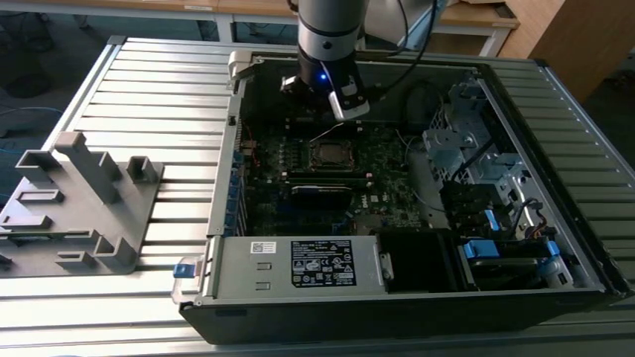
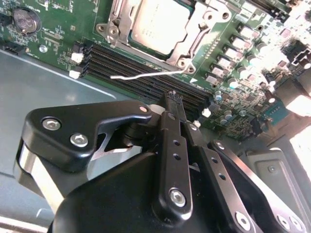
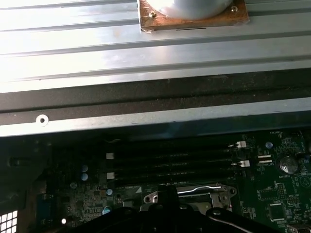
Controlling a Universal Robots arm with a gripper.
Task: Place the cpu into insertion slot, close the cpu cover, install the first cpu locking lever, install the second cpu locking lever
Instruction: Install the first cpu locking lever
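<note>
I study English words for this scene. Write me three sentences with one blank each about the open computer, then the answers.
1. The cpu lies on the ___ motherboard.
2. The gripper hangs ___ the motherboard.
3. The grey fixture stands to the exterior view's ___ of the computer case.
Missing words: green; above; left.

Exterior view: soft daylight; table (image 1: 139,97) bright, case (image 1: 397,297) interior dim, darkest at upper centre; blue lamp glow on arm (image 1: 328,30). Second wrist view: cpu (image 2: 155,22) top glares pale; motherboard (image 2: 63,43) washed white along one side. First wrist view: table (image 3: 146,48) overexposed, motherboard (image 3: 272,194) in deep shadow.
</note>
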